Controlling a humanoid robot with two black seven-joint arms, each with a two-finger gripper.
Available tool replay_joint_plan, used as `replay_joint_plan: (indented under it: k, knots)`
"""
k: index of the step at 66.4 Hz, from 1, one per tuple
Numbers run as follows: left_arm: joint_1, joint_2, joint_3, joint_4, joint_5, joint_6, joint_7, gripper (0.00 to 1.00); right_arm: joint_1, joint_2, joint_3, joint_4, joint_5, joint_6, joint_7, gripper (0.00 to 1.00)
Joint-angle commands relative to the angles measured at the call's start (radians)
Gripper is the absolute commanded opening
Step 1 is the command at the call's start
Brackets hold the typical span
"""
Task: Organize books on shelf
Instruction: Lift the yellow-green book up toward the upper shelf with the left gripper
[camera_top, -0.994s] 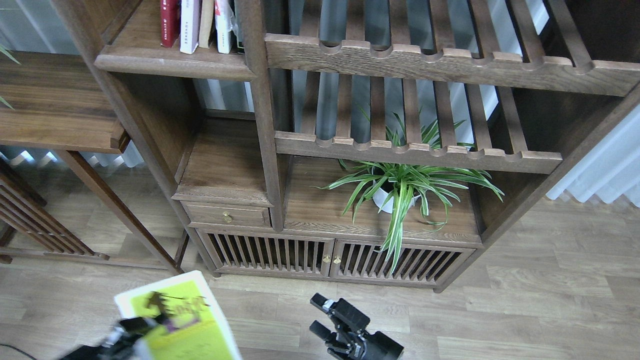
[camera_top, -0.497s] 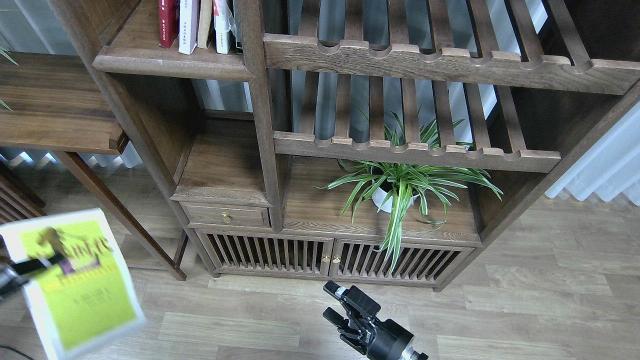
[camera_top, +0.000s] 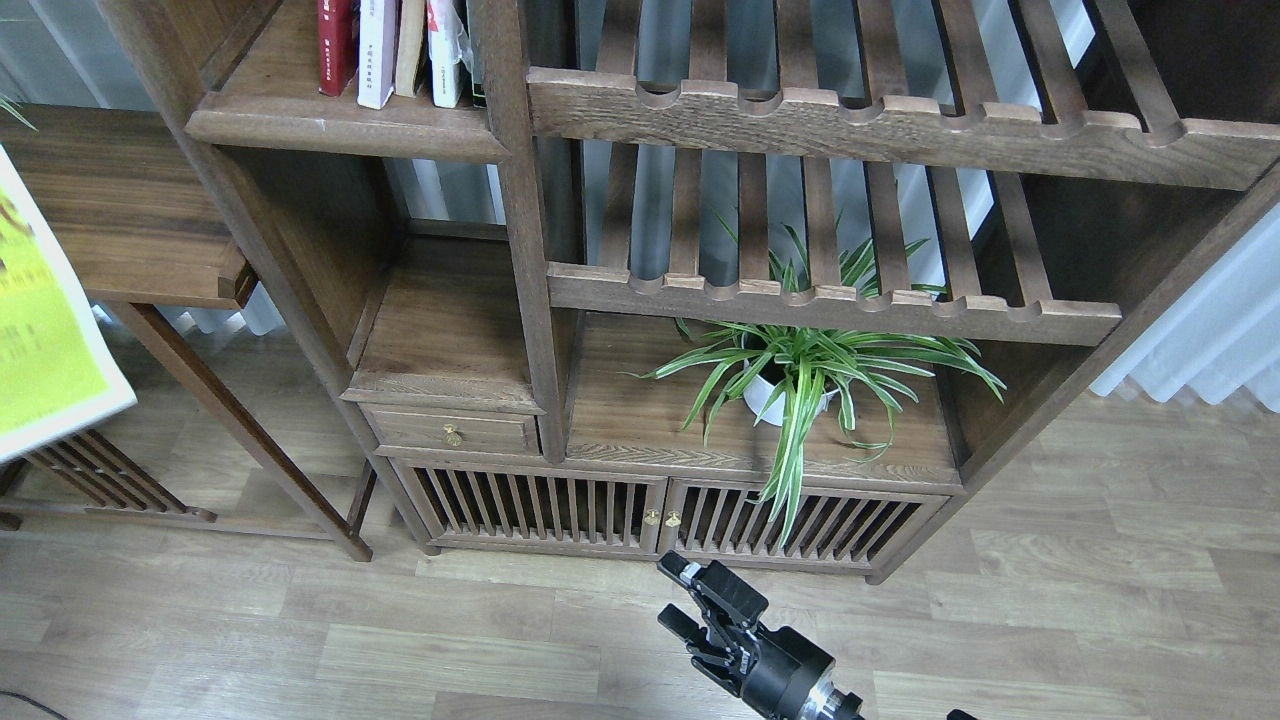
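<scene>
A yellow-green book (camera_top: 40, 330) with a white border hangs in the air at the left edge, cut off by the frame. What holds it is out of view, and so is my left gripper. On the dark wood shelf (camera_top: 340, 128) at the top left, several books stand upright, among them a dark red one (camera_top: 337, 45) and a white one (camera_top: 378, 50). My right gripper (camera_top: 680, 597) sits low at the bottom centre, above the floor in front of the bookcase. It is open and holds nothing.
Two slatted racks (camera_top: 830, 300) with notched rails fill the bookcase's right half. A potted spider plant (camera_top: 800, 375) stands beneath them on the cabinet top (camera_top: 640, 430). A side table (camera_top: 120, 210) stands at left, behind the floating book. A small drawer (camera_top: 455, 432) sits under the lower left shelf.
The yellow-green book has risen and moved left, and is now mostly out of frame. The left gripper has left the view. The right gripper has crept slightly right.
</scene>
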Motion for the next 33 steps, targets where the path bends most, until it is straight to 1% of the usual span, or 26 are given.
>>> replay_joint_plan:
  k: [1, 6, 8, 9, 14, 15, 16, 24, 33]
  knots:
    - [-0.137, 0.017, 0.044, 0.001, 0.0, 0.0, 0.037, 0.02, -0.003, 0.005, 0.0, 0.0, -0.001, 0.0, 0.004, 0.99]
    - [-0.246, 0.011, 0.089, 0.003, 0.0, 0.0, 0.1, 0.02, -0.005, 0.005, 0.0, 0.0, -0.002, 0.0, 0.005, 0.99]
    - [-0.278, 0.005, 0.101, 0.003, 0.002, 0.0, 0.115, 0.02, -0.006, 0.004, 0.0, 0.001, -0.002, 0.0, 0.005, 0.99]
    - [-0.317, 0.002, 0.119, 0.004, 0.002, 0.0, 0.139, 0.02, -0.006, 0.004, -0.002, 0.001, -0.002, 0.0, 0.005, 0.99]
    - [-0.409, -0.009, 0.165, 0.007, 0.002, 0.0, 0.18, 0.02, -0.013, 0.007, 0.0, 0.001, -0.001, 0.0, 0.009, 0.99]
    - [-0.444, -0.015, 0.185, 0.012, 0.005, 0.0, 0.19, 0.02, -0.016, 0.009, 0.001, 0.0, -0.002, 0.0, 0.01, 0.99]
    - [-0.511, -0.028, 0.217, 0.023, 0.014, 0.0, 0.199, 0.02, -0.02, 0.013, 0.003, -0.002, -0.004, 0.0, 0.012, 0.99]
    - [-0.677, -0.081, 0.294, 0.072, 0.091, 0.0, 0.205, 0.03, -0.026, 0.015, -0.016, -0.014, -0.01, 0.0, 0.009, 0.99]
    - [-0.795, -0.145, 0.34, 0.133, 0.164, 0.0, 0.205, 0.03, -0.026, 0.004, -0.022, -0.014, -0.025, 0.0, -0.001, 0.99]
